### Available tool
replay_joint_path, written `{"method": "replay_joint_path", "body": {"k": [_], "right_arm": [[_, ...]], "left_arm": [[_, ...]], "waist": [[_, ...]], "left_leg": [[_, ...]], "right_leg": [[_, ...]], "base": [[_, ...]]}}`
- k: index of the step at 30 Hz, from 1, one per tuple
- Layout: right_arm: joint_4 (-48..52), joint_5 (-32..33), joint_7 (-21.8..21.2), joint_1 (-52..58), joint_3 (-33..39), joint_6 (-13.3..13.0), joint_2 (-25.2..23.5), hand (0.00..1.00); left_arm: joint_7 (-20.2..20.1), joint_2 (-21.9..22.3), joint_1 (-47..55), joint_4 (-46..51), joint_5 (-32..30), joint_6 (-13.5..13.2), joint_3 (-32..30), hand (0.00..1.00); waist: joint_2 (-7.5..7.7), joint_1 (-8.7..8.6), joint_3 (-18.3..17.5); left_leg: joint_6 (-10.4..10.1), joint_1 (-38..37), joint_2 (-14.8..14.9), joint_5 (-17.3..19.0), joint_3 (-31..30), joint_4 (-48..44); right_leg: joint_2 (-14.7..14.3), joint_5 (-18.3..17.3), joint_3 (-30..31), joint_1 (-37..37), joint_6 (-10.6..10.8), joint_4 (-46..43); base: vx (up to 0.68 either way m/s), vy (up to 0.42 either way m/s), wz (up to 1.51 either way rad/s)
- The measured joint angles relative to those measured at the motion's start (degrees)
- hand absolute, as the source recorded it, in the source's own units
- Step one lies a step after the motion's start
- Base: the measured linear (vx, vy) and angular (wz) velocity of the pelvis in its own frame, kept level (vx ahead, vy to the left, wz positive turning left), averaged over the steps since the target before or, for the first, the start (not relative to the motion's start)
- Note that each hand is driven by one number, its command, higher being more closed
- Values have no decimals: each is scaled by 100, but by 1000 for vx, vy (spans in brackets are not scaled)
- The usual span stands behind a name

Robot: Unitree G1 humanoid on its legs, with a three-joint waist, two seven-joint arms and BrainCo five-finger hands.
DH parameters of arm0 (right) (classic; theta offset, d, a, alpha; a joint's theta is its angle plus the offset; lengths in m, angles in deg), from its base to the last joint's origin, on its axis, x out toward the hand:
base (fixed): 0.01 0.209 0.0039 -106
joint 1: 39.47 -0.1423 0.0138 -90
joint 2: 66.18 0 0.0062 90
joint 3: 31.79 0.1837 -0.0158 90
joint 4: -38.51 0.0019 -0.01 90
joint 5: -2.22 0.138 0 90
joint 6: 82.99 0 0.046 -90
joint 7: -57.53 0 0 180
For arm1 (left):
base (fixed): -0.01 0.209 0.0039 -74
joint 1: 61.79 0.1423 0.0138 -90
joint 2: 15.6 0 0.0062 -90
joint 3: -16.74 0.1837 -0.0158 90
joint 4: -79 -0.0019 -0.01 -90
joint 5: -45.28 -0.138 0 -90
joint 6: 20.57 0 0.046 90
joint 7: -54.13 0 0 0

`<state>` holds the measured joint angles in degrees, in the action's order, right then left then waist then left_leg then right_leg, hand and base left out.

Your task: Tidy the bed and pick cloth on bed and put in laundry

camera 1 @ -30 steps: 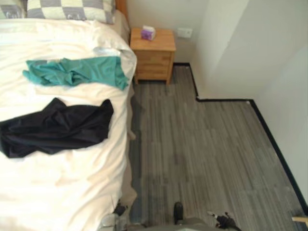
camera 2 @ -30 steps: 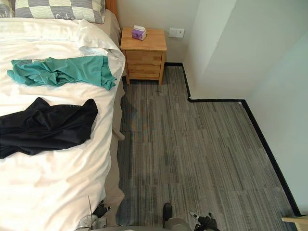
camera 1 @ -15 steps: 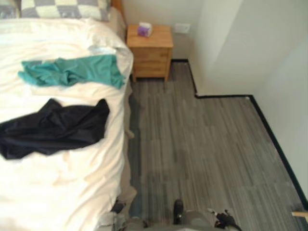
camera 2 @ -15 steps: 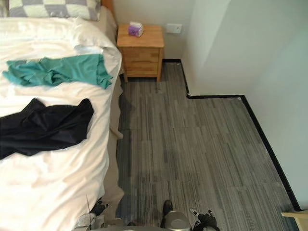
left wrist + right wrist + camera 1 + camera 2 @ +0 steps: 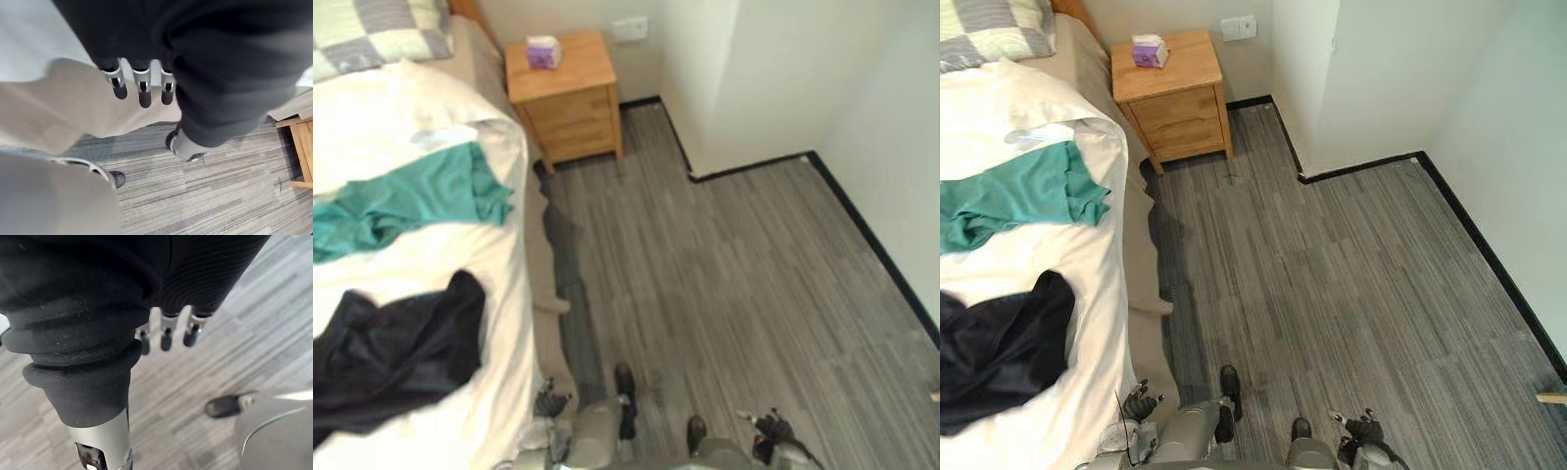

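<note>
Cam has swung vs 1 s ago: bed (image 5: pixel 372 122) now sits further L, w/ more grey floor (image 5: pixel 724 294) in view. Cloths haven't shifted on the sheet. Black cloth (image 5: pixel 396 352) lies near; teal cloth (image 5: pixel 406 201) farther, apart from it. Checked pillow (image 5: pixel 372 29) at far end. Wooden nightstand (image 5: pixel 563 93) is R of bed, purple tissue box (image 5: pixel 543 51) on top. L hand (image 5: pixel 142 88) hangs by beige bed side (image 5: pixel 73 107), fingers straight, empty. L wrist view adds a wooden frame corner (image 5: pixel 298 147). R hand (image 5: pixel 166 335) is over floor, fingers relaxed, empty.
</note>
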<state>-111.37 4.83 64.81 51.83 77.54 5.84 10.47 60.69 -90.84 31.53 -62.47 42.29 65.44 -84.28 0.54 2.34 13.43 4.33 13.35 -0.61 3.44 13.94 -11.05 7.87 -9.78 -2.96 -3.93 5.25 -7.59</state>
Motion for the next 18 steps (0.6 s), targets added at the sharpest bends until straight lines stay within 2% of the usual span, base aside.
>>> {"method": "replay_joint_path", "body": {"k": [2,3,4,5,7,8,9,10,12,13,14,15,16,17,18], "right_arm": [[21,-69,-29,59,77,1,-46,0],[75,-104,-51,83,111,2,-36,0],[122,-106,-85,110,111,1,-36,0],[167,-105,-101,133,122,-1,-35,0],[255,-107,-103,191,135,1,-33,0],[277,-106,-106,192,139,1,9,0],[284,-105,-105,191,144,0,37,0],[303,-99,-104,190,140,-13,70,0],[333,-95,-102,198,114,-26,80,0],[349,-92,-100,211,81,-35,75,0],[354,-93,-94,252,21,-35,68,0],[354,-93,-97,313,-5,-31,51,0],[332,-94,-98,479,-6,-12,8,0],[264,-95,-115,331,64,13,24,0],[246,-101,-104,216,105,9,53,0]], "left_arm": [[-2,-11,15,-55,5,19,13,0],[-3,-51,13,-100,3,66,34,0],[2,-78,26,-128,2,118,84,0],[5,-123,38,-204,1,155,205,0],[7,-162,37,-293,3,179,292,0],[18,-175,-6,-317,4,216,371,0],[21,-173,-39,-321,4,230,398,0],[31,-166,-64,-321,4,240,410,0],[108,-175,-75,-321,5,238,409,0],[120,-169,-103,-323,6,230,403,0],[119,-151,-117,-325,3,222,401,0],[121,-138,-110,-326,0,212,392,0],[121,-137,-89,-409,-12,205,358,0],[111,-16,-209,-587,-65,198,319,0],[103,38,-246,-665,-93,183,255,0]], "waist": [[29,0,-14],[67,-28,-18],[109,-85,-25],[110,-215,-27],[81,-340,-10],[23,-345,22],[-42,-348,55],[-140,-351,103],[-196,-395,108],[-216,-484,110],[-182,-496,97],[-114,-499,57],[1,-507,6],[-247,-480,83],[-291,-502,116]], "left_leg": [[80,-368,-96,234,40,21],[140,-744,-183,503,10,46],[174,-1074,-255,681,-120,98],[212,-1366,-279,825,-303,104],[236,-1889,-267,898,-754,221],[236,-2234,-169,898,-985,371],[236,-2388,-79,899,-1054,424],[234,-2640,124,898,-1143,410],[72,-2854,364,911,-1236,359],[-167,-2983,553,978,-1248,311],[-432,-3124,630,1055,-1252,309],[-572,-3195,632,1106,-1256,303],[-897,-3431,654,1249,-1348,248],[-1005,-3454,887,1175,-1404,67],[-1132,-3366,931,1038,-1401,-101]], "right_leg": [[88,-114,59,304,239,-1195],[200,69,162,694,635,-2588],[294,442,166,995,922,-3564],[377,480,-4,1169,887,-4376],[536,212,-555,1444,507,-5174],[496,-135,-933,1605,171,-5158],[438,-290,-1131,1666,50,-4980],[255,-551,-1484,1866,-173,-4324],[-72,-513,-1654,2233,-273,-3163],[-321,-22,-1553,2534,-359,-1813],[-429,614,-1337,2681,-337,-655],[-450,1042,-1151,2724,-280,-23],[-431,2204,-776,2710,-349,450],[-609,2349,-791,2773,-949,-20],[-601,2123,-785,2839,-1052,-331]], "base": [[534,133,0],[525,129,14],[650,128,48],[595,48,78],[602,-23,89],[478,-89,64],[696,-174,68],[569,-166,59],[586,-207,59],[760,-323,67],[789,-358,70],[722,-381,80],[775,-406,64],[762,-395,50],[784,-426,23]]}}
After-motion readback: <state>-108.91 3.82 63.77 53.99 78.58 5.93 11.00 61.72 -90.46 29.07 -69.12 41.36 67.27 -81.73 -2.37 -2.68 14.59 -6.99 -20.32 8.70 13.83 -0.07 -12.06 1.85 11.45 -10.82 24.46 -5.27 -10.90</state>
